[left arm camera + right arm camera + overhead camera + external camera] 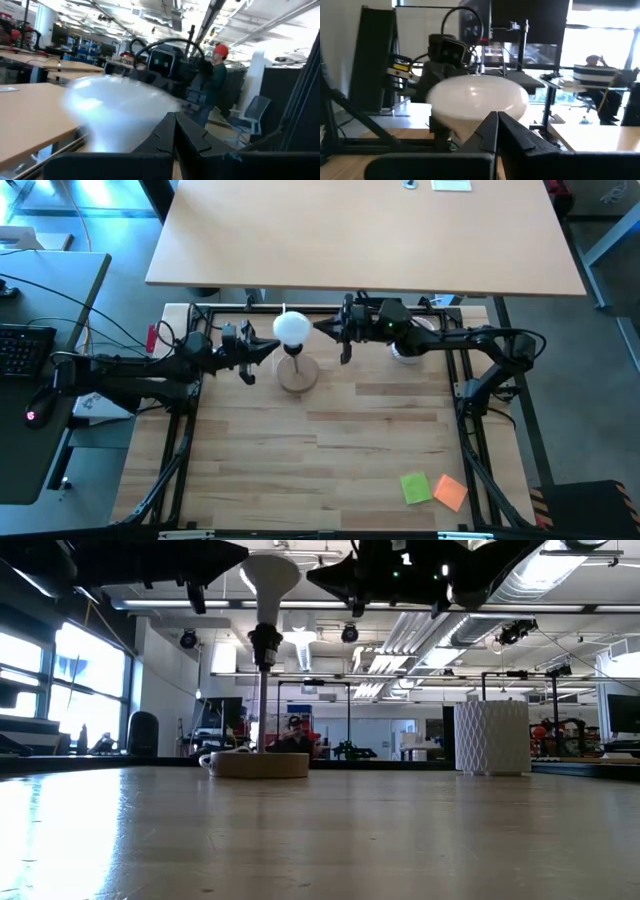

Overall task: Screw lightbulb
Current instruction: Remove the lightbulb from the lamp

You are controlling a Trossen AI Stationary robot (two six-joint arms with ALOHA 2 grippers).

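Note:
The white lightbulb (292, 327) stands globe up, its narrow end in the black socket (265, 640) on the thin stem of the round wooden lamp base (297, 374). My left gripper (270, 347) is shut, level, with its tips at the globe's left near side. My right gripper (317, 328) is also shut and level, its tips at the globe's right side. In the right wrist view the bulb (477, 102) fills the space just beyond the shut fingers (490, 132). In the left wrist view the bulb (115, 112) is blurred beside the fingers (172, 135). My left gripper comes level from the table's left, its shut tips close against the bulb's globe (281, 337); I cannot tell whether they touch it. My right gripper comes level from the table's right, its shut tips at the globe's right side (485, 117); I cannot tell whether they touch it.
A white ribbed cup (492, 737) stands at the far right, under the right arm. A green note (416, 488) and an orange note (451, 492) lie near the front right corner. A larger table (370, 230) lies beyond the far edge. A person (217, 75) stands in the room.

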